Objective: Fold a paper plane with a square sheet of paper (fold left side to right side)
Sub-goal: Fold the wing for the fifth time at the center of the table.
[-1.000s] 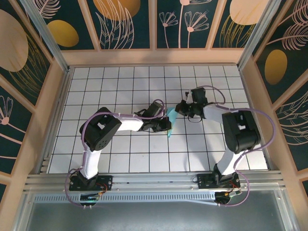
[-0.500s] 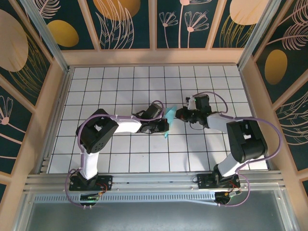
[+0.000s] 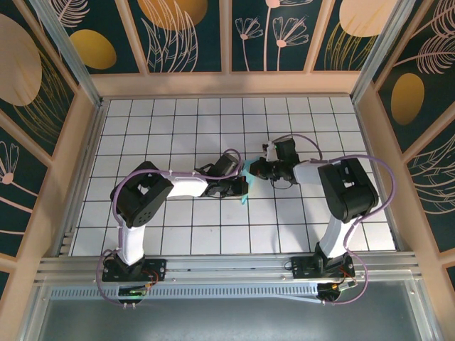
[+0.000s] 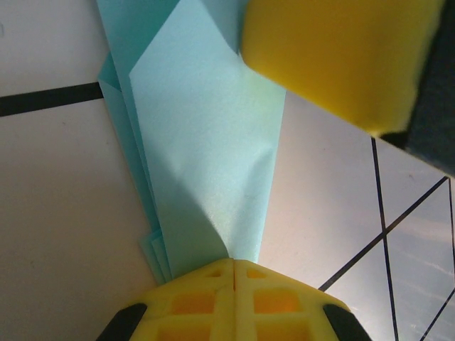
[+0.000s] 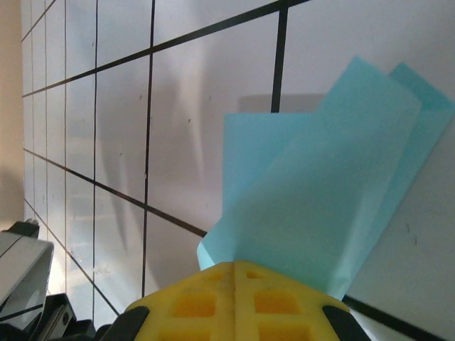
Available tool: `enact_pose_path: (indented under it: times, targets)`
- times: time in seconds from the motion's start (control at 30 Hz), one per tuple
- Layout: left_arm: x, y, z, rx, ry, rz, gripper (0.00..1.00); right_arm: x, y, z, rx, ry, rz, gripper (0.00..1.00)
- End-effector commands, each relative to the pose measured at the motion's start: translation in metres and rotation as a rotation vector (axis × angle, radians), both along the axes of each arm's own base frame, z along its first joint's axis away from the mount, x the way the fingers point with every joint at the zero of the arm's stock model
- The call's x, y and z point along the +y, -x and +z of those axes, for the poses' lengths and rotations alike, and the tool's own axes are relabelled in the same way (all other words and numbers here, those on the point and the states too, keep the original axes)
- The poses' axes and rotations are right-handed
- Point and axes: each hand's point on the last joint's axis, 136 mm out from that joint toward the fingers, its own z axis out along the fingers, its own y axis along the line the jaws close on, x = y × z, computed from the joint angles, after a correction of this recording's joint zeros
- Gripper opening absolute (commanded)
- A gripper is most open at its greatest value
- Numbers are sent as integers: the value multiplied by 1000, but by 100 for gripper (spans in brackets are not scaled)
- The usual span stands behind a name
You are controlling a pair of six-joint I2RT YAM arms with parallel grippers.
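We show the thin turquoise-blue sheet of paper (image 4: 206,163), folded into fanned layers, near the middle of the white grid-tiled table (image 3: 178,121) between the two arms, with bare tiles on every side and the wooden side walls (image 3: 79,142) well apart. The left gripper (image 4: 234,266) has its yellow jaws fully closed, pinching one end of the sheet. The right gripper (image 5: 234,264) is likewise fully closed on the opposite end.

- The left gripper (image 4: 234,268) sits at the bottom centre of the frame, its yellow fingers pressed together on the narrow lower end of the turquoise paper (image 4: 206,142).
- The paper widens upward to the top edge, with several folded layers showing along its left side.
- A blurred yellow block (image 4: 341,57) covers the paper's upper right corner.
- Beneath lies a white table (image 4: 64,234) with black grid lines.
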Motion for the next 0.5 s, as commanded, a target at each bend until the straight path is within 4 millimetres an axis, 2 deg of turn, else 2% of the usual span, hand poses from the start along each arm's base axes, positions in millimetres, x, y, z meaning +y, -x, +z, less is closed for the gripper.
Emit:
enact_pose_path:
  times: [0.0, 0.47]
  targets:
    - [53, 28, -58, 134, -255, 27, 1, 1, -8, -5, -27, 32, 4, 0]
    - [64, 33, -68, 147, -304, 30, 1, -15, -26, -26, -4, 99, -27, 0]
